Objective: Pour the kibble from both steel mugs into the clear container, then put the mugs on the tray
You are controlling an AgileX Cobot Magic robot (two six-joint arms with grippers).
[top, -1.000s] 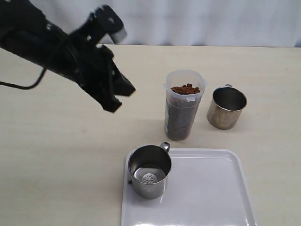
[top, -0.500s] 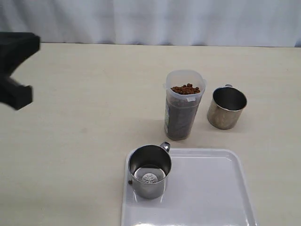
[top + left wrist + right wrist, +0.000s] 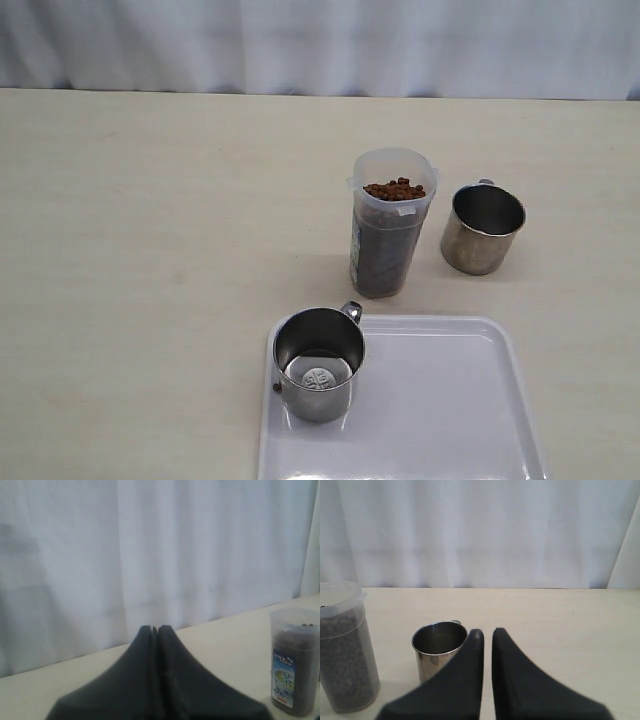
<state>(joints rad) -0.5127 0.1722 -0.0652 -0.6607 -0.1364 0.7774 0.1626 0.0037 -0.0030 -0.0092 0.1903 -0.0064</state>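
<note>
Left gripper (image 3: 155, 629): I read the fingers as pressed flat together, gripping nothing. The clear container (image 3: 291, 662) stands upright on the table (image 3: 150, 250) ahead of this gripper and off to one side, well apart from it, its wall dark with pellets. A white curtain (image 3: 150, 555) hangs beyond. Right gripper (image 3: 485, 631): fingers drawn together to a hairline slit, also gripping nothing. The first steel mug (image 3: 438, 649) stands upright on the table well ahead of and below these fingertips and slightly to one side, not touching them. The container sits farther out on that same side. In the exterior view neither gripper shows. The kibble (image 3: 394, 189) reaches nearly to the container's rim, and the first mug stands just beside the container with a gap between them. The second steel mug (image 3: 318, 362) stands upright on the tray (image 3: 440, 400), at the corner nearest the container, its stamped bottom showing bare. Neither wrist view shows the tray, so I cannot place it relative to either gripper.
</note>
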